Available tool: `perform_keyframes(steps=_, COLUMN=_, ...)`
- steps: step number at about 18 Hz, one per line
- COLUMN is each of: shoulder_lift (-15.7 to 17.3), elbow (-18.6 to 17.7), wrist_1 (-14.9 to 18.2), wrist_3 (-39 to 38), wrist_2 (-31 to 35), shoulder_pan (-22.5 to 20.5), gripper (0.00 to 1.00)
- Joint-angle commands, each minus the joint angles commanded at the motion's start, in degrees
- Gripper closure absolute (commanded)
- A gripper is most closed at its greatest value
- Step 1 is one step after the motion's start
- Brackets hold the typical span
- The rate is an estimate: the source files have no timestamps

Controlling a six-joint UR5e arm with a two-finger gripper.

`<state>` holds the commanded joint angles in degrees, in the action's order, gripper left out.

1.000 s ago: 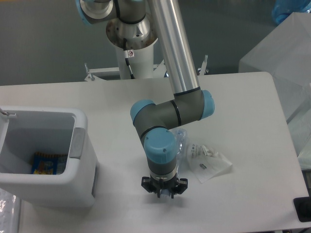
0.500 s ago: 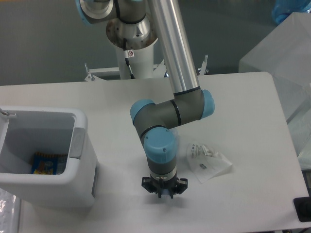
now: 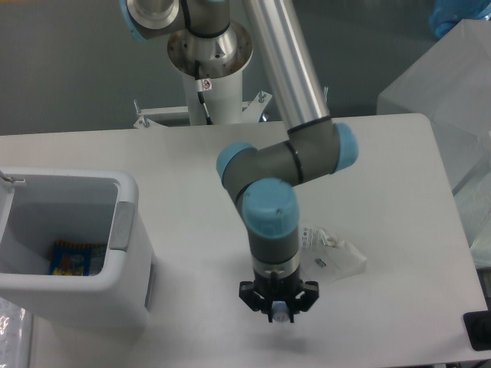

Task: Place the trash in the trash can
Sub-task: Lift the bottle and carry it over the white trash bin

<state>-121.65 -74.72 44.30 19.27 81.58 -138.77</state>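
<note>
Camera: end effector (image 3: 279,312) (bottle (image 3: 281,313) inside) above table (image 3: 192,161)

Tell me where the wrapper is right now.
The wrapper lies flat on the table, right of centre, just right of the arm's wrist and above-right of the gripper, far from the bin.

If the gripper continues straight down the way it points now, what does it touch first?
Probably the bare table just below the gripper. Something small and pale shows between its jaws; what it is, and the gripper's height, are unclear.
</note>
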Motion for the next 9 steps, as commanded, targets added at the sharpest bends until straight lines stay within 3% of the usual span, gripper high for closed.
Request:
perform_keyframes(steps=3, shoulder_lift=1.85, elbow=2.99, wrist_1=-1.49, wrist_3=-3.62, wrist_2=-4.93, shoulder_pan=-1.06, gripper=0.71)
perform_keyframes(steps=6, shoulder_lift=4.48, elbow=3.44, wrist_1=-4.48, wrist_3=-7.57, wrist_2=-8.01, shoulder_pan=-1.06, gripper=0.71)
perform_keyframes(steps=9, shoulder_lift=6.94, elbow=3.44, wrist_1=-4.48, wrist_3=-9.68, wrist_2=-11.53, shoulder_pan=-1.06, gripper=0.72)
